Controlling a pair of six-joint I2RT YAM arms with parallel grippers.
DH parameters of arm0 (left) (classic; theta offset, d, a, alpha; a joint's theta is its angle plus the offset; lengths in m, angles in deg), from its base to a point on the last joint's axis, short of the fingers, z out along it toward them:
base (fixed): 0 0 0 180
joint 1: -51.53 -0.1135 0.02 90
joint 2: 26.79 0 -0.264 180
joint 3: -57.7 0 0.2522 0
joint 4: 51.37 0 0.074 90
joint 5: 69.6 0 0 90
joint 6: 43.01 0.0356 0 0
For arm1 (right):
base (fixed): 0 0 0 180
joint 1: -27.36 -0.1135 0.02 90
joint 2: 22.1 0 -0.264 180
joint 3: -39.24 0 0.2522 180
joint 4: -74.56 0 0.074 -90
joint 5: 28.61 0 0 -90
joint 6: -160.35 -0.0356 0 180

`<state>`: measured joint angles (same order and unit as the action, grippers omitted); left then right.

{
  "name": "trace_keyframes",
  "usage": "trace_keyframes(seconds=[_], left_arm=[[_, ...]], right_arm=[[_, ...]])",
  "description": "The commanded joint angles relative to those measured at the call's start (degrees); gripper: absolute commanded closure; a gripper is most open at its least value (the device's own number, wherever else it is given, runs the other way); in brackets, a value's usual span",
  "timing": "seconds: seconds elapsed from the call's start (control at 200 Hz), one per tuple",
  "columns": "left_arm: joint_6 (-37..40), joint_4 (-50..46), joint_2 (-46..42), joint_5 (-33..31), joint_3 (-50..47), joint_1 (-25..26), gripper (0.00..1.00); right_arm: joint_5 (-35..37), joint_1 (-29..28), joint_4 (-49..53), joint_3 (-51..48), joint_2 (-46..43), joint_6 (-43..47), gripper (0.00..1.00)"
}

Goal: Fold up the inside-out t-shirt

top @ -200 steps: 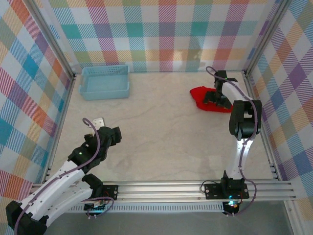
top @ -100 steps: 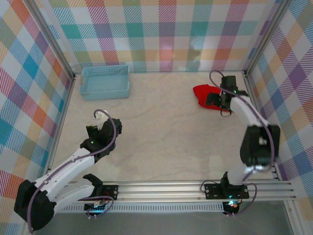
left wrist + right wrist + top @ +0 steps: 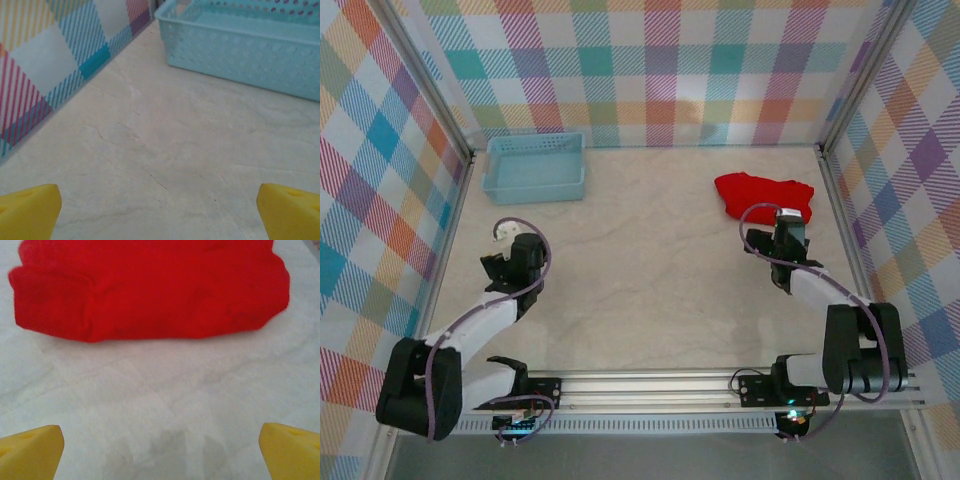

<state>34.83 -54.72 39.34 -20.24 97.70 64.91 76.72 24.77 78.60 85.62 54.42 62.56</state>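
The red t-shirt (image 3: 761, 193) lies bunched in a compact heap at the far right of the table, and in the right wrist view the shirt (image 3: 150, 290) spans the top. My right gripper (image 3: 790, 218) sits just on the near side of it, pointing at it, and is open. Its yellow fingertips (image 3: 31, 450) are wide apart over bare table, clear of the cloth, with the right gripper (image 3: 161, 452) holding nothing. My left gripper (image 3: 508, 240) is raised at the left side of the table, and the left gripper (image 3: 160, 215) is open and empty.
A light-blue plastic basket (image 3: 535, 168) stands at the far left, and the basket (image 3: 250, 50) is ahead of my left gripper. Plaid walls (image 3: 55, 65) enclose the table on three sides. An aluminium rail (image 3: 660, 385) runs along the near edge.
My right gripper has drawn back toward the near edge. The shirt stays in a heap. My left gripper has moved a little forward and left.
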Motion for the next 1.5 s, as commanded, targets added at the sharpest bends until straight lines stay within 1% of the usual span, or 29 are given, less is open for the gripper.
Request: trace_keyframes(seconds=[0.0, 0.04, 0.08, 0.105, 0.16, 0.215, 0.24, 0.265, 0.31, 0.355, 0.44, 0.48, 0.54, 0.57, 0.615, 0.67, 0.69, 0.715, 0.73, 0.765, 0.805, 0.84, 0.875, 1.055, 1.5], left_arm=[[6.34, 13.28, 2.43, 5.2, -3.34, -2.14, 0.0], [7.76, 16.91, 3.91, 6.55, -4.45, -2.62, 0.0], [8.19, 20.54, 5.51, 7.64, -5.62, -3.42, 0.0], [8.42, 23.26, 6.59, 8.62, -6.25, -4.09, 0.0], [9.62, 25.48, 7.49, 10.77, -6.58, -4.83, 0.0], [10.86, 31.32, 9.3, 11.91, -7.53, -5.38, 0.0], [11.02, 31.9, 9.97, 13.04, -7.18, -5.84, 0.0], [10.56, 29.99, 10.09, 14.14, -6.22, -6.28, 0.0], [10.36, 29.13, 10.85, 16.38, -5.41, -7.32, 0.0], [10.15, 28.42, 11.19, 19.72, -4.88, -8.42, 0.0], [10.69, 31.57, 10.74, 22.41, -6.62, -8.64, 0.0], [10.47, 36.3, 11.18, 23.49, -9.1, -8.61, 0.0], [10.49, 45.81, 14.9, 24.84, -12.0, -8.6, 0.0], [10.62, 47.71, 16.61, 25.35, -11.86, -8.63, 0.0], [10.83, 47.43, 19.81, 26.13, -10.3, -8.67, 0.0], [12.05, 46.87, 24.12, 27.8, -6.96, -8.61, 0.0], [12.43, 43.22, 23.79, 29.12, -5.35, -8.63, 0.0], [12.77, 36.31, 22.87, 30.33, -2.88, -8.62, 0.0], [12.95, 34.49, 23.07, 30.81, -1.96, -8.58, 0.0], [12.98, 38.14, 23.86, 31.28, -2.89, -8.8, 0.0], [12.69, 35.57, 23.19, 30.95, -2.37, -8.89, 0.0], [12.75, 37.22, 23.59, 30.89, -2.75, -8.88, 0.0], [12.67, 35.98, 23.34, 30.93, -2.44, -8.84, 0.0], [12.94, 36.92, 23.43, 29.7, -2.78, -8.31, 0.0], [12.88, 36.78, 23.37, 29.82, -2.77, -8.35, 0.0]], right_arm=[[-3.41, 0.26, -12.41, -2.0, 2.9, 3.92, 0.0], [-4.41, 0.22, -14.32, -2.14, 4.69, 4.46, 0.0], [-5.95, 0.21, -12.89, -0.87, 5.48, 5.17, 0.0], [-7.27, 0.15, -14.58, -1.11, 5.82, 5.97, 0.0], [-9.9, 0.22, -18.56, -2.07, 6.14, 7.13, 0.0], [-12.0, 0.39, -21.71, -2.92, 6.56, 8.22, 0.0], [-14.13, 0.8, -22.97, -3.33, 6.95, 8.37, 0.0], [-16.16, 1.12, -25.18, -4.04, 7.57, 8.58, 0.0], [-17.62, 1.18, -30.69, -5.75, 9.09, 8.87, 0.0], [-18.41, 1.58, -32.31, -6.76, 9.51, 8.76, 0.0], [-18.94, 1.86, -33.38, -7.37, 9.81, 8.68, 0.0], [-18.4, 1.8, -34.47, -7.65, 10.09, 8.43, 0.0], [-18.02, 1.84, -35.28, -7.93, 10.6, 8.33, 0.0], [-18.0, 1.84, -35.03, -7.89, 10.63, 8.3, 0.0], [-17.76, 1.84, -35.02, -7.76, 10.74, 8.08, 0.0], [-15.47, 1.81, -36.23, -8.28, 11.03, 7.28, 0.0], [-14.53, 1.8, -37.56, -8.73, 11.38, 6.88, 0.0], [-13.79, 1.78, -38.58, -9.31, 11.55, 6.83, 0.0], [-13.59, 1.8, -38.68, -9.47, 11.41, 6.86, 0.0], [-13.59, 1.78, -38.71, -9.46, 11.44, 6.85, 0.0], [-13.69, 1.74, -38.65, -9.5, 11.31, 6.87, 0.0], [-13.6, 1.8, -38.75, -9.51, 11.44, 6.94, 0.0], [-13.67, 1.78, -38.67, -9.5, 11.38, 6.83, 0.0], [-13.67, 1.74, -38.58, -9.42, 11.46, 6.81, 0.0], [-13.82, 1.8, -38.54, -9.42, 11.45, 6.79, 0.0]])
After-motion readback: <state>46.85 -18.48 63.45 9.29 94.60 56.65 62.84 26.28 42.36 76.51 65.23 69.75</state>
